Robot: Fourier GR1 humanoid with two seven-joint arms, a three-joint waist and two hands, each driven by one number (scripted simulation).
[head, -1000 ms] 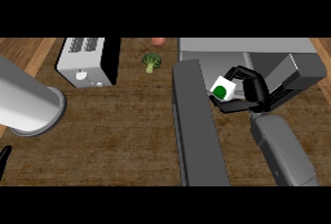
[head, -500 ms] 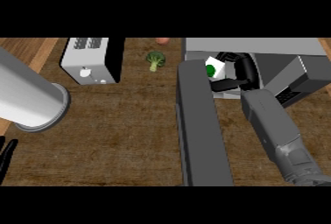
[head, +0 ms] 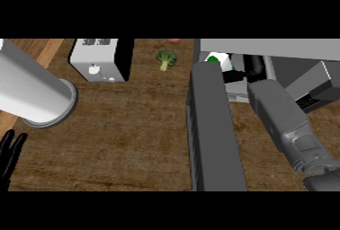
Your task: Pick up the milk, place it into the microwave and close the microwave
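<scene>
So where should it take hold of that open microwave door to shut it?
Probably the door at its free end, near the view's lower edge, from its left face: it stands swung out from the microwave, hinged at the far end, and the open left hand is well off to that side.
</scene>
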